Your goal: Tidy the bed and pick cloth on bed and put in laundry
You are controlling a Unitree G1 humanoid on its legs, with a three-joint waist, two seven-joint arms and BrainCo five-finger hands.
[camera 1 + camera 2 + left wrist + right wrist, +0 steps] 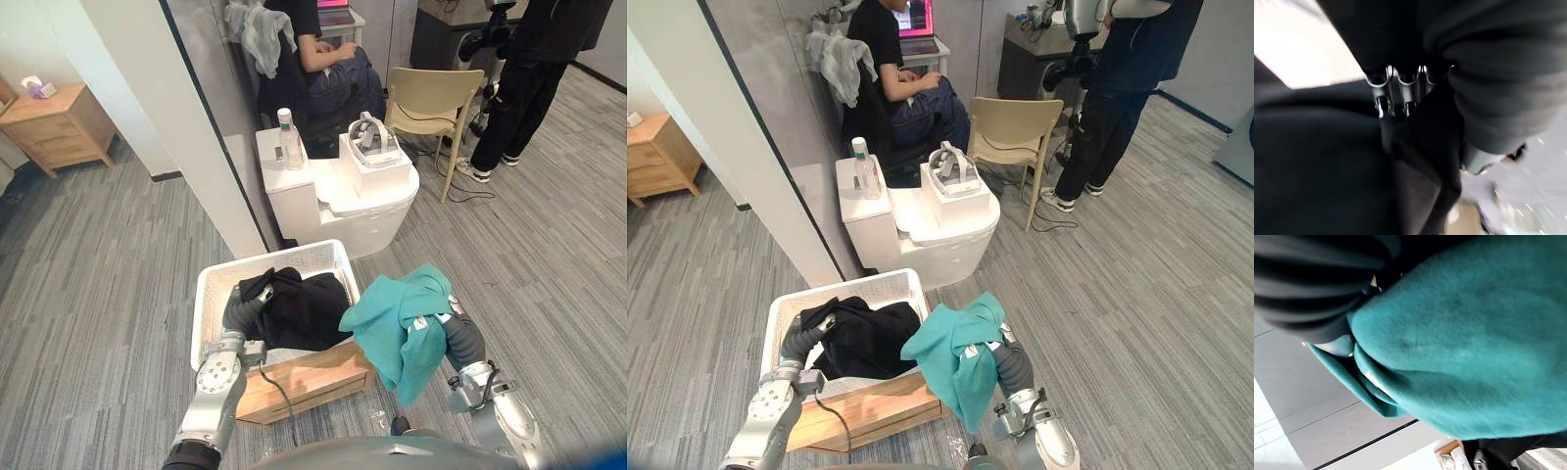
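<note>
A white laundry basket (209,286) stands on a wooden base (304,380) just in front of me. A black cloth (306,309) lies heaped inside it. My left hand (245,309) reaches into the basket, and in the left wrist view its fingers (1396,95) are curled into the black cloth (1327,171). My right hand (462,335) holds a teal cloth (397,323) up in the air beside the basket's right edge. The teal cloth (1464,342) drapes over the hand and hangs down past the wooden base.
Behind the basket stands a white toilet-shaped unit (364,211) with a bottle (290,139) and a headset (370,137) on it. A beige chair (431,98), a seated person (328,59) and a standing person (529,78) are further back. A wall panel (186,127) rises at left, with a wooden nightstand (57,122) beyond it.
</note>
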